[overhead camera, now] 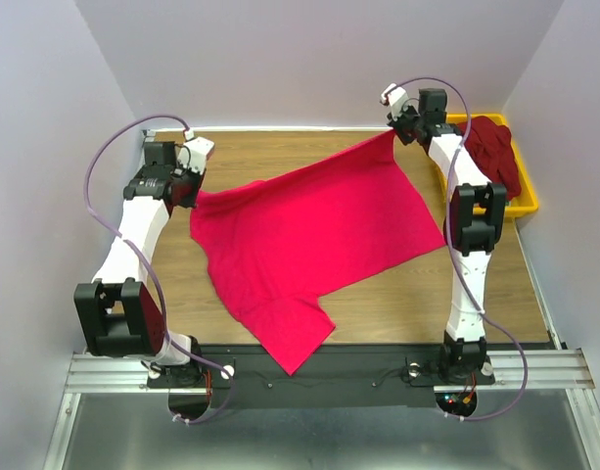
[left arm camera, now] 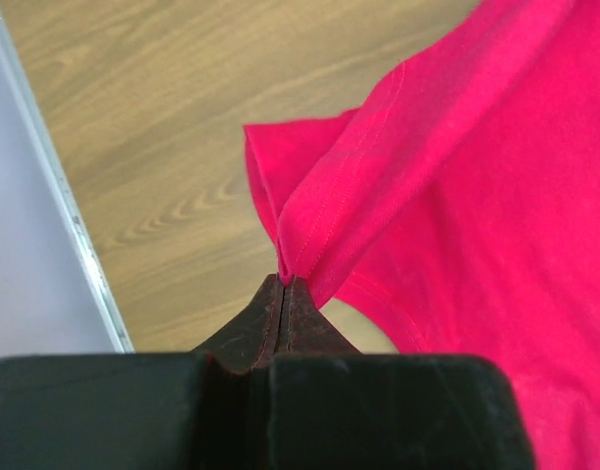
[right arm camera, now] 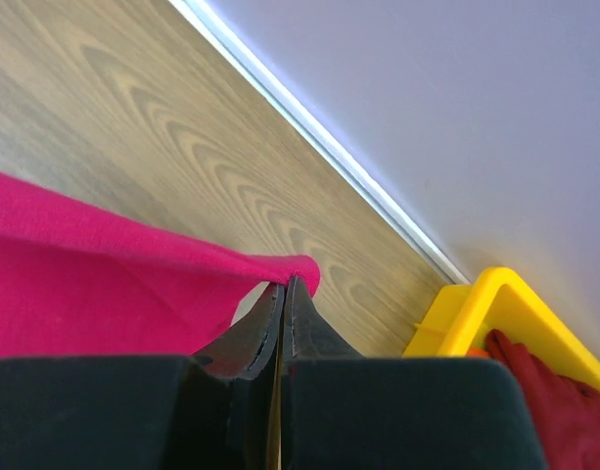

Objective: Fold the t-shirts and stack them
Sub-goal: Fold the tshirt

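Crimson-pink t-shirt [overhead camera: 319,220] spreads between left tool [overhead camera: 195,195] and right tool [overhead camera: 396,135], each clamped on its edge.

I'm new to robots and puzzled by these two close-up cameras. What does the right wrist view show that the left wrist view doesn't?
Only the right wrist view: the right gripper and a yellow tray corner with a maroon shirt in it.
Only the left wrist view: the left gripper and a stitched hem of the pink shirt, folded over.
Both: a gripper shut on an edge of the pink shirt, over the wooden table, with a pale wall beyond.
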Controlling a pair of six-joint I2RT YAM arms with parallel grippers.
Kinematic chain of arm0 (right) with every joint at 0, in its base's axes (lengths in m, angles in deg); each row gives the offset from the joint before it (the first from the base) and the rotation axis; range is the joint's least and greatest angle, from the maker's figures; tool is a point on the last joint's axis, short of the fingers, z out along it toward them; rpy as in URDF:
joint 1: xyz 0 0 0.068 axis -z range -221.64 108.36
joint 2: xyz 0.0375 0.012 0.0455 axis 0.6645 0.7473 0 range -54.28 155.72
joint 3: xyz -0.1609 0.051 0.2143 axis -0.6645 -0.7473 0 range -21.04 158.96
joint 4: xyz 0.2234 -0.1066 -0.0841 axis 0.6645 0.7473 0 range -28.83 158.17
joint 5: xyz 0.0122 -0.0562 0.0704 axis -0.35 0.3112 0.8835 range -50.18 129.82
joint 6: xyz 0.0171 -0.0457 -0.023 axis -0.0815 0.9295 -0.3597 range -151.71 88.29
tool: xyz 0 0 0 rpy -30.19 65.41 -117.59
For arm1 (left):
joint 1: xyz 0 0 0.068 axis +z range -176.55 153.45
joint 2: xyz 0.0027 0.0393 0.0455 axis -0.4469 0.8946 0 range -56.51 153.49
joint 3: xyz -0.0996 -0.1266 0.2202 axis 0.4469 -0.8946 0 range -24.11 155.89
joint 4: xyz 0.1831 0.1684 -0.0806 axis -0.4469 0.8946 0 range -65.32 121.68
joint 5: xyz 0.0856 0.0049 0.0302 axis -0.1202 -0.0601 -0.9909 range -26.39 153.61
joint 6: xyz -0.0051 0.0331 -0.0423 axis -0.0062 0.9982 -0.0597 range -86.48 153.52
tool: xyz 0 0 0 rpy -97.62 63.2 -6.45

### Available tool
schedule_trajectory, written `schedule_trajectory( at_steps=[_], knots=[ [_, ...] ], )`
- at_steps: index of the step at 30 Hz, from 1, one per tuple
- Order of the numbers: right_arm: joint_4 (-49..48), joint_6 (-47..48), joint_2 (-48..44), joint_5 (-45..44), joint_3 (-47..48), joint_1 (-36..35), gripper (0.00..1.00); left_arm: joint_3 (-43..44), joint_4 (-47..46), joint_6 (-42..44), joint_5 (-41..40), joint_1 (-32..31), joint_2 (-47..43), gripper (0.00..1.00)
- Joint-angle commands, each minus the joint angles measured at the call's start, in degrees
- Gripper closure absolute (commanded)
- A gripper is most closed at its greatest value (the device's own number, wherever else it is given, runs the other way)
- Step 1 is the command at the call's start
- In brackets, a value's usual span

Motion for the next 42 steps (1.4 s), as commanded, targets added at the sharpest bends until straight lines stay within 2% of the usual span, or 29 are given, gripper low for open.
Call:
schedule_trajectory(
  at_steps=[1, 8, 19, 27, 42],
  knots=[
    [-2.6, 5.6, -6.0, 2.8, -2.2, 1.3, 0.99, -2.3, 1.6, 0.6, 0.6, -0.4, -3.7, 1.00],
    [-2.6, 13.0, -10.6, 4.7, -10.2, 1.2, 0.99, -4.3, 4.2, 1.5, 3.0, -2.5, -6.6, 1.00],
    [-2.4, 20.1, -15.1, 4.3, -18.3, 2.1, 0.99, -7.6, 14.0, 9.3, 8.8, -6.3, -9.6, 1.00],
    [-2.2, 25.6, -17.6, 4.0, -25.6, 2.3, 0.99, -11.8, 15.5, 11.8, 7.3, -9.6, -9.6, 1.00],
    [-1.9, 33.5, -18.3, 0.7, -32.5, 2.6, 1.00, -16.7, 16.1, 14.1, 7.8, -12.3, -7.1, 1.00]
  ],
)
